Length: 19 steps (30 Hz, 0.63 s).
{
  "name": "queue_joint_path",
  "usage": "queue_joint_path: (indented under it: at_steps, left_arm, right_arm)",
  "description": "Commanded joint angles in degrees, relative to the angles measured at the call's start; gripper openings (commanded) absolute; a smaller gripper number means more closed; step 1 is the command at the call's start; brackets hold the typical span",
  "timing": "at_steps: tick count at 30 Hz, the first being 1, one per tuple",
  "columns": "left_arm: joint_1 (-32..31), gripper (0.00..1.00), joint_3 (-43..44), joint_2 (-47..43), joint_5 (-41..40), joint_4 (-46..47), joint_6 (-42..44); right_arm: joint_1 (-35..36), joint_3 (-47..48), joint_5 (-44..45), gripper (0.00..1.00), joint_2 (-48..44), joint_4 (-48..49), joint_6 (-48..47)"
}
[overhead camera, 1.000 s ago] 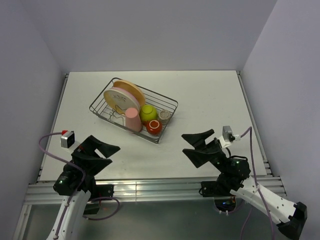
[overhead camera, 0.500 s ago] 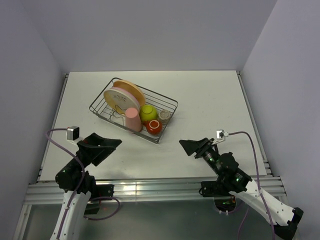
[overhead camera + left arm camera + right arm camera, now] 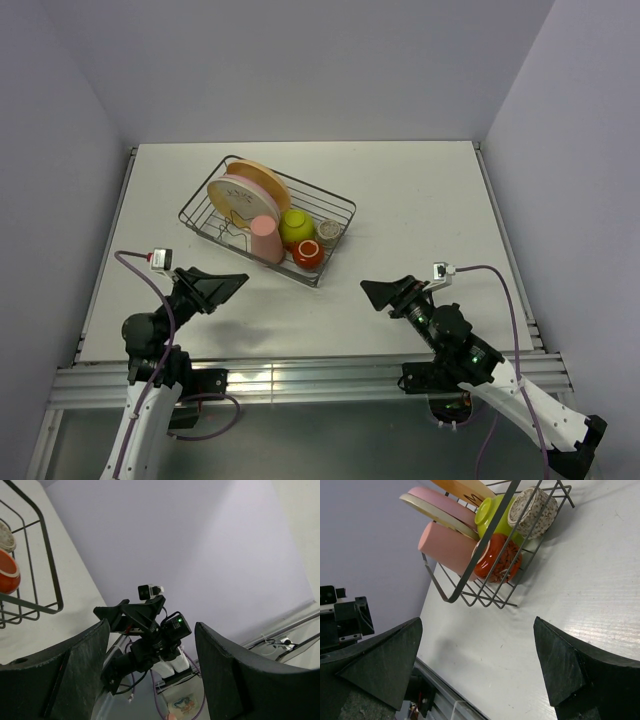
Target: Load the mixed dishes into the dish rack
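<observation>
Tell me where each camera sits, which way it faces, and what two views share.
Top external: above and behind the bases, looking down at the table; left gripper and right gripper show near the bottom.
Left wrist: on the left arm, facing across to the right arm; own fingers frame the view.
Right wrist: on the right arm, facing the dish rack; own fingers fill the bottom corners.
Shared: both wrist views show the red mug in the rack.

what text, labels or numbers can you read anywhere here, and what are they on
None can be read.
Tan-orange plate: a dark mark, partly behind the dish rack wire, unreadable.
Cream plate: small dark marks, too small to read.
</observation>
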Motion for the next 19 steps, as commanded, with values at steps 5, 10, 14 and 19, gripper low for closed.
queue_joint_path:
  at_steps: [5, 10, 14, 19]
  left_arm:
    - [-0.24, 0.75, -12.00, -0.89, -0.72, -3.83, 4.19]
    - [-0.24, 0.76, -12.00, -0.98, -0.72, -4.62, 4.54]
    - [-0.24, 0.76, -12.00, -1.15, -0.72, -5.14, 4.81]
    - [-0.33, 0.76, -11.99, -1.42, -0.45, -5.67, 5.07]
  right_arm:
    - [-0.13, -13.29, 1.92, 1.00, -16.44, -0.33, 0.89]
    - [-0.13, -13.38, 2.01, 1.00, -16.27, -0.41, 1.24]
    - [-0.13, -13.29, 1.66, 1.00, -16.00, -0.59, 1.50]
    - [-0.13, -13.29, 1.05, 1.00, -16.36, -0.42, 1.07]
